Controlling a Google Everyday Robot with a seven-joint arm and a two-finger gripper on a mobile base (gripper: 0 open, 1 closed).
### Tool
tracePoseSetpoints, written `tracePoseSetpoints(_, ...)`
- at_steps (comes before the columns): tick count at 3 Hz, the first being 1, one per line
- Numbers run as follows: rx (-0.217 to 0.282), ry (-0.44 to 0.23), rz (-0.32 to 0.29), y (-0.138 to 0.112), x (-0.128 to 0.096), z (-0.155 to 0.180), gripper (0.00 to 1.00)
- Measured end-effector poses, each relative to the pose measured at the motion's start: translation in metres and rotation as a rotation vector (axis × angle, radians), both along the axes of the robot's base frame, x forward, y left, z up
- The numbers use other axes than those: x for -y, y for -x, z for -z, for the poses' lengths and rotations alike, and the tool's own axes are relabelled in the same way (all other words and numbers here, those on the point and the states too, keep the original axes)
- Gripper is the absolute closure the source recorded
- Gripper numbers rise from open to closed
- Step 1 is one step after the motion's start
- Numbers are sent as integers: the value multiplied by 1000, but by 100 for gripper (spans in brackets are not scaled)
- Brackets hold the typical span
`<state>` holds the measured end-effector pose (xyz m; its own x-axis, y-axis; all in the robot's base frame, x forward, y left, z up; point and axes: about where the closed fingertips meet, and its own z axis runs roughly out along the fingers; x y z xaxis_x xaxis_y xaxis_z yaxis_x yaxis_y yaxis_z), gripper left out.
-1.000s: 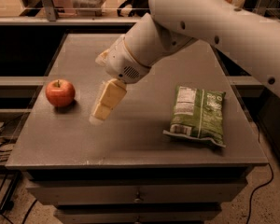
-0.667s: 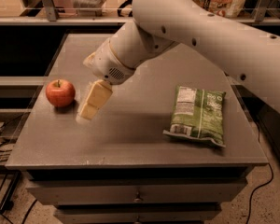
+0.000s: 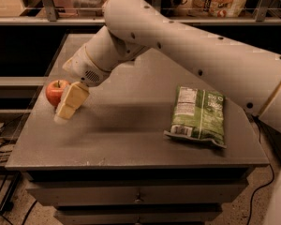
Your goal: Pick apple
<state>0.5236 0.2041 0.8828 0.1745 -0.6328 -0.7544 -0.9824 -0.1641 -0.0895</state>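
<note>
A small red apple [image 3: 55,91] with a short stem stands on the grey table top [image 3: 126,130] near its left edge. My gripper [image 3: 65,111] hangs from the white arm just right of the apple, its cream-coloured fingers [image 3: 70,100] pointing down and left, overlapping the apple's right side in view. I cannot tell whether the fingers touch the apple. The gripper holds nothing that I can see.
A green snack bag [image 3: 197,115] lies flat on the right part of the table. The big white arm [image 3: 192,46] crosses above the table from the right. Drawers sit below the front edge, shelves behind, cables on the floor at left.
The gripper has moved left across the table and now sits right beside the apple. The apple and the green bag have not moved.
</note>
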Motion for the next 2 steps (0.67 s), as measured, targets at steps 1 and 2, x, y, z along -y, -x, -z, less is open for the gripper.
tracePoseSetpoints(1, -15, -12, -37, -2, -27, 8, 0)
tracePoseSetpoints(2, -27, -15, -71, -3, -49, 16, 19)
